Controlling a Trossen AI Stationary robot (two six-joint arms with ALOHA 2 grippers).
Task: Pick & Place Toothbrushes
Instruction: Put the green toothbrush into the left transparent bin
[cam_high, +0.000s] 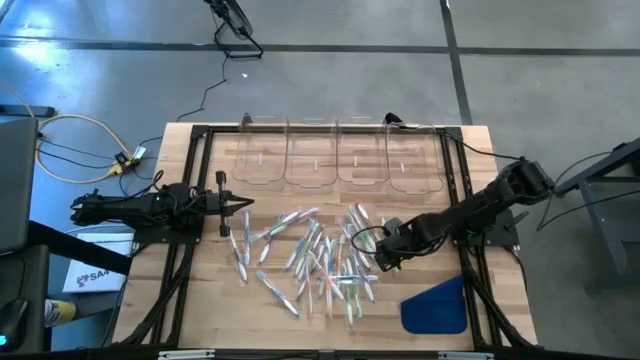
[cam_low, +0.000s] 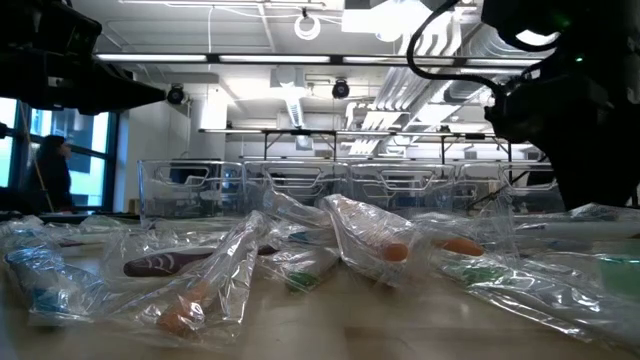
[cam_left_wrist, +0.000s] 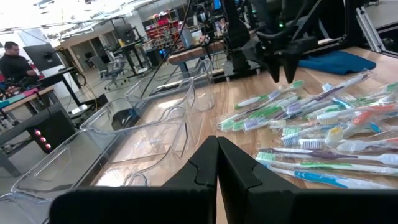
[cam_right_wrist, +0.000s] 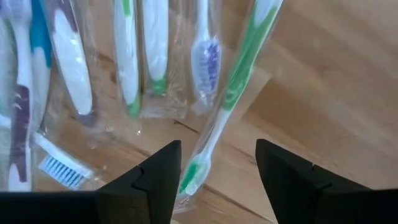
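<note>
Many toothbrushes in clear wrappers lie in a loose pile on the middle of the wooden table. My right gripper points down over the pile's right edge, open. In the right wrist view its fingers stand either side of a green-and-white toothbrush that lies on the table below them, and they are clear of it. My left gripper waits shut and level at the table's left side, short of the pile.
Several clear bins stand in a row along the far edge. A flat blue piece lies near the front right corner. Black frame rails run along both sides of the table. A person sits in the room beyond.
</note>
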